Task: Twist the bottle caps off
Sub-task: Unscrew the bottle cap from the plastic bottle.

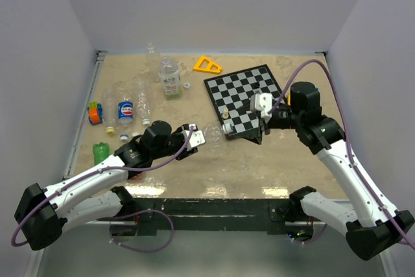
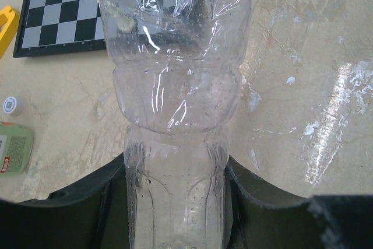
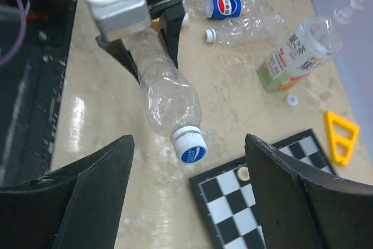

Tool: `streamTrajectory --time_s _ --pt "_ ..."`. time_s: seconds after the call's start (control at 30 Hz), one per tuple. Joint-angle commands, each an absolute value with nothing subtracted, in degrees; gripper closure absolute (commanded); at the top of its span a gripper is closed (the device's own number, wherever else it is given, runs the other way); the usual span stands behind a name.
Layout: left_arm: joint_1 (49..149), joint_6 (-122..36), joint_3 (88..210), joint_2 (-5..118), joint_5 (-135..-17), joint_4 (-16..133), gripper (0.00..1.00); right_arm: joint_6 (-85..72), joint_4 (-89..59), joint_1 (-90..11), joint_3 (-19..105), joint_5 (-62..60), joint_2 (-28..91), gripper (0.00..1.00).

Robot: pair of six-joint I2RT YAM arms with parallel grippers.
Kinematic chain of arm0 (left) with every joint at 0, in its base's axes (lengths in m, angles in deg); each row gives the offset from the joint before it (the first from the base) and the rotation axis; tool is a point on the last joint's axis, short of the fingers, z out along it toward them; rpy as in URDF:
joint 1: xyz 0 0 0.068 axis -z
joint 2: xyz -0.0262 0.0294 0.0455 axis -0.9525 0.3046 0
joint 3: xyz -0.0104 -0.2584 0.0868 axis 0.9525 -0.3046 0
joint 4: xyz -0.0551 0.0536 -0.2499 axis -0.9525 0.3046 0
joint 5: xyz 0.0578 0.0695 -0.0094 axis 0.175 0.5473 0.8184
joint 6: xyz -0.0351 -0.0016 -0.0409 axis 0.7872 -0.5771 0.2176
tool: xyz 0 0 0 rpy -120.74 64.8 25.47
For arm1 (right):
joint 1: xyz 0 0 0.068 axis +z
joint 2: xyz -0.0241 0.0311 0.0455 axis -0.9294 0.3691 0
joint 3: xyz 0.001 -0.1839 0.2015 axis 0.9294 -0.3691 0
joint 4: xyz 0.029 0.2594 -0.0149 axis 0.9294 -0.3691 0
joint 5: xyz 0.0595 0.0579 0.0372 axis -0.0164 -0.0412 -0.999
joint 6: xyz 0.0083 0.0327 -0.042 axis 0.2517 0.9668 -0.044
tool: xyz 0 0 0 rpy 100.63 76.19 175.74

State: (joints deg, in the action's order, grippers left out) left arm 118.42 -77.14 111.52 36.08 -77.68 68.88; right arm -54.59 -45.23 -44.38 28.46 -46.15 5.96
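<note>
Now the left gripper (image 2: 175, 173) clamps the bottle (image 3: 169, 94); the right gripper (image 3: 187, 142) gapes empty. We centre on the cap (image 3: 190, 147) before closing.

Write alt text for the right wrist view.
The left gripper holds a clear bottle, its white-and-blue cap pointing at the camera between the open jaws of the right gripper. Other bottles lie on the table behind; a chessboard and yellow triangle sit right.
</note>
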Motion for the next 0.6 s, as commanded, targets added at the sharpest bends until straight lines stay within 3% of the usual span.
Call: streamTrajectory --time_s 0.0,0.2,0.33,0.57 --pt "118.2 -77.0 111.6 35.7 -77.4 67.4 1.00 -30.3 -41.1 -44.7 31.5 -42.1 9.3 0.20" --pt "118.2 -77.1 111.6 35.5 -77.6 67.5 1.00 -29.1 -42.4 -44.7 30.2 -43.8 16.8 0.21" --pt "118.2 -77.0 111.7 35.5 -77.6 67.5 1.00 -30.3 -42.8 -44.7 30.4 -45.0 19.0 0.15" --pt "118.2 -76.9 111.7 35.5 -77.8 67.4 1.00 -29.2 -41.6 -44.9 29.6 -46.1 19.9 0.19"
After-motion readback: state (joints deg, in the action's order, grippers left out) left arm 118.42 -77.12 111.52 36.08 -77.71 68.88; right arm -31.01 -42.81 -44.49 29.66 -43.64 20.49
